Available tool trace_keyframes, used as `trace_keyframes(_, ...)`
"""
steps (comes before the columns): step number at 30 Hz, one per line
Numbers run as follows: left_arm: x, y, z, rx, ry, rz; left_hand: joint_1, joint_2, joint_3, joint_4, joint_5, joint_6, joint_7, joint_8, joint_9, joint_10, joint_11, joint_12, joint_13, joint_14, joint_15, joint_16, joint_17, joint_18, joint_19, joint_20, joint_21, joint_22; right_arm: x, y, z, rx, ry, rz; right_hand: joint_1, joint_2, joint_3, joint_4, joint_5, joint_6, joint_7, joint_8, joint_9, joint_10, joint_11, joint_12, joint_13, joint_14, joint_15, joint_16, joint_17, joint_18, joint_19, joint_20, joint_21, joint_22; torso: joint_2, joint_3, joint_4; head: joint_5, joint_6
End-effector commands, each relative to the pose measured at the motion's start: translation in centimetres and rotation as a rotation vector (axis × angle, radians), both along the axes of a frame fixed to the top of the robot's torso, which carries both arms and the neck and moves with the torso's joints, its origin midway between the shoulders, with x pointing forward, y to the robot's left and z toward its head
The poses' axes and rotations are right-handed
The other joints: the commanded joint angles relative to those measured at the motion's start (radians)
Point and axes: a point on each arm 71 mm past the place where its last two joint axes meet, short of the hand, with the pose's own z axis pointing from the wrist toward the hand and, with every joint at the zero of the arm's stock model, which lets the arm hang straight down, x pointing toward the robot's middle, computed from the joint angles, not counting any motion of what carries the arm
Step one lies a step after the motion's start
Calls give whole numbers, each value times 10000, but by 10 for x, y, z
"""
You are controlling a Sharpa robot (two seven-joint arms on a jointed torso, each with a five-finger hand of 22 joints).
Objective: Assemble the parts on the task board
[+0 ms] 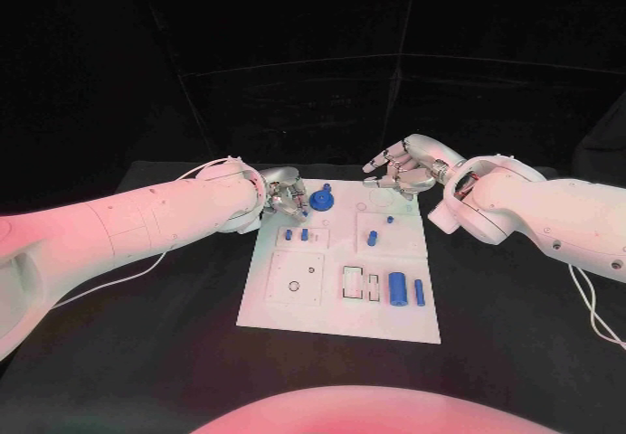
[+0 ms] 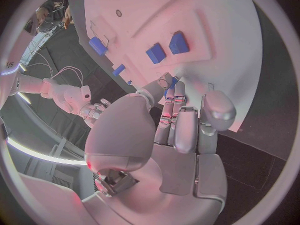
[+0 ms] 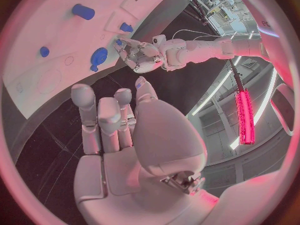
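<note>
While the left hand (image 1: 285,200) reaches in at the far left corner of the task board (image 1: 342,318), its fingertips (image 2: 169,84) come down at the board's edge beside a small blue part; whether they actually pinch it I cannot tell. The white board lies in the middle of the black desk (image 1: 156,362). Just beside that hand, near the far edge, a round blue part with a stem (image 1: 322,195) stands in the board. Two small blue pegs (image 1: 296,235) stand nearer, and a short blue piece (image 1: 372,239) sits toward the board's middle. Near the right edge lie a thick blue cylinder (image 1: 396,287) and a thin blue rod (image 1: 419,291). Beyond the far right corner hovers the right hand (image 1: 403,172), fingers curled loosely and apart, holding nothing.
</note>
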Motion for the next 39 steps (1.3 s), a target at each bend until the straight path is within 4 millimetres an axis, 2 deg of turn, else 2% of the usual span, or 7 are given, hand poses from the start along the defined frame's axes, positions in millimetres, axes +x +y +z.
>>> trace_keyframes(1,1,1,-2,169,175,136,-9,-27,36,0,-18,27,56,-57,-17,48,34,-41,-16,241,-25,-54,-9,-149,64,22,15,14,0,1,2,88,-106,27,85,5,-1,65,19,-70,-8,66,11,-88,3,31,-10,58,7,-46,-5,112,-64,16,-62,-8,-1,-4,9,-2,2)
trace_keyframes(19,-1,3,-3,283,201,128,22,-20,56,-16,-18,47,61,-69,-22,74,34,-55,-22,236,-22,-63,-29,-154,69,24,33,37,0,1,2,84,-106,25,85,5,-1,65,19,-70,-8,66,11,-88,3,31,-10,58,7,-46,-5,112,-64,16,-62,-8,2,-15,11,26,-52)
trace_keyframes(25,-2,4,-3,264,198,106,41,-27,63,-31,-19,70,57,-72,-24,101,30,-59,-24,235,-22,-64,-35,-159,73,25,49,58,1,1,2,85,-114,12,85,5,-1,65,19,-70,-8,66,11,-88,3,31,-10,58,7,-46,-5,112,-64,16,-62,-8,-1,-4,7,33,-74)
trace_keyframes(39,-2,8,-2,219,97,200,51,-174,57,-105,-19,-56,124,-242,-96,42,93,-200,-82,220,15,-72,-68,-173,69,46,75,106,1,0,2,81,-118,-13,85,5,-1,65,19,-70,-8,66,11,-88,3,31,-10,58,7,-46,-5,112,-64,16,-62,-8,-3,0,7,29,-84)
